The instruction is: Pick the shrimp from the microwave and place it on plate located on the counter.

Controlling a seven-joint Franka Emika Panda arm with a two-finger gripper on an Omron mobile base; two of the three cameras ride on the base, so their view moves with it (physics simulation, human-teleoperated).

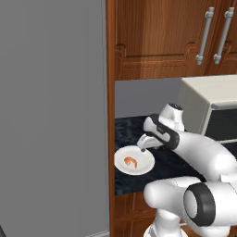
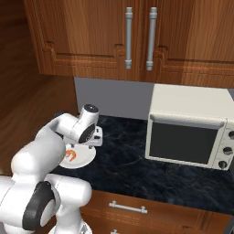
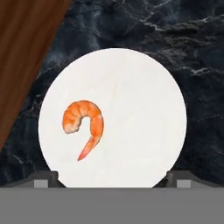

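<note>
Hand view looks down on the small curled orange shrimp (image 3: 84, 125) lying left of centre on the plain white round plate (image 3: 140, 113), which rests on the black speckled stone table (image 3: 192, 52). The gripper (image 1: 142, 147) hovers above, jaws apart and empty.

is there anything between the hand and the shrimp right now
No. In the hand view the shrimp lies alone on the plate, with bare white plate between it and the open hand above.
</note>
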